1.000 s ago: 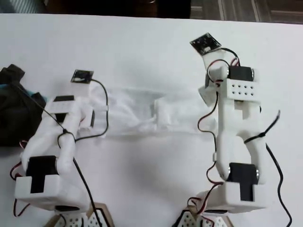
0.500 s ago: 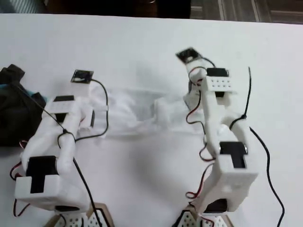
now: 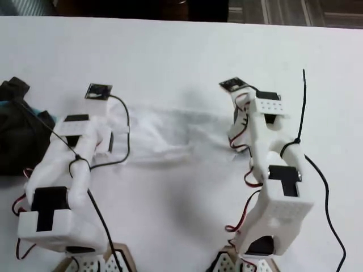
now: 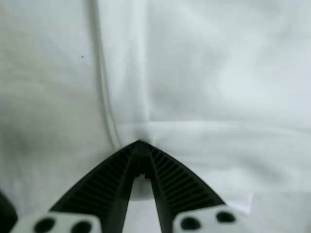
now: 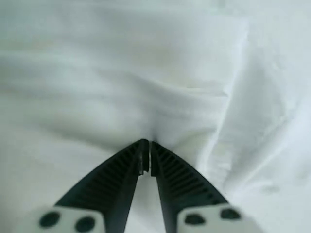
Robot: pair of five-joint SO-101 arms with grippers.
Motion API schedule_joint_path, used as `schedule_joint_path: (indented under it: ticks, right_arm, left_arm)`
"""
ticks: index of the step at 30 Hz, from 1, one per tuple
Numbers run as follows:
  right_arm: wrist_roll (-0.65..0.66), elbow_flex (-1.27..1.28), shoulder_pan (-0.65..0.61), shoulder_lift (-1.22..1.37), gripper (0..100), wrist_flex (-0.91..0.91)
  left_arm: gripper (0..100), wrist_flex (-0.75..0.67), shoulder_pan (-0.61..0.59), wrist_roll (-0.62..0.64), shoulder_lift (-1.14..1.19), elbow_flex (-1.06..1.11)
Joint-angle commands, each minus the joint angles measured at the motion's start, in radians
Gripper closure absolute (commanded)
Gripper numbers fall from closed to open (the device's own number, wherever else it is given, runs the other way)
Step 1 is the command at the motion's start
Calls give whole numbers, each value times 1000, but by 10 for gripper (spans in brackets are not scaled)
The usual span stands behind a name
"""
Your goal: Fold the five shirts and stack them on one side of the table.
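Both pincers are closed tight on cloth: my left gripper [image 4: 141, 145] nips a hem of the white shirt [image 3: 164, 133], and my right gripper [image 5: 146, 144] nips a fold at its other end. The shirt lies stretched between the arms, mid-table [image 3: 170, 45]. I judge this one mid-fold. Next I should carry the right end across towards the left, keeping both grips firm. A dark heap [image 3: 17, 130], likely other shirts, sits beside the left arm.

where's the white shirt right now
In the high view the white shirt lies mid-table, stretched between the left arm and right arm, with the dark clothes pile off to its left.
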Motion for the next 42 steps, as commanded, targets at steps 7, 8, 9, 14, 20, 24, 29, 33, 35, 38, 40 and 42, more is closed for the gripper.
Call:
schedule_joint_path:
  ticks: [7,8,9,14,20,24,29,33,35,38,40,42]
  right_arm:
    - [0,0,-22,-272,979,38]
    - [0,0,-48,-278,979,36]
    - [-2,0,-79,-280,978,35]
    - [-5,6,-257,-266,978,-25]
    - [-101,6,-311,-99,978,-185]
    - [-100,3,-317,-1,978,-203]
    - [-100,-66,-312,-96,978,-116]
    - [-100,-141,-255,-268,978,-45]
    - [-100,-149,-202,-338,978,-30]
    - [-98,-104,-91,-383,978,-33]
    - [-98,-55,-12,-372,978,-48]
    - [-98,3,54,-331,978,-113]
  left_arm:
    - [972,-5,11,-8,3,-28]
    - [972,-5,11,-8,3,-28]
    - [972,-5,11,-8,3,-28]
    - [972,-5,11,-8,3,-28]
    - [972,-5,11,-8,3,-28]
    - [972,-5,11,-8,3,-28]
    - [972,-5,11,-8,3,-28]
    - [972,-5,11,-8,3,-28]
    - [972,-5,11,-8,3,-28]
    - [972,-5,11,-8,3,-28]
    - [972,-5,11,-8,3,-28]
    - [972,-5,11,-8,3,-28]
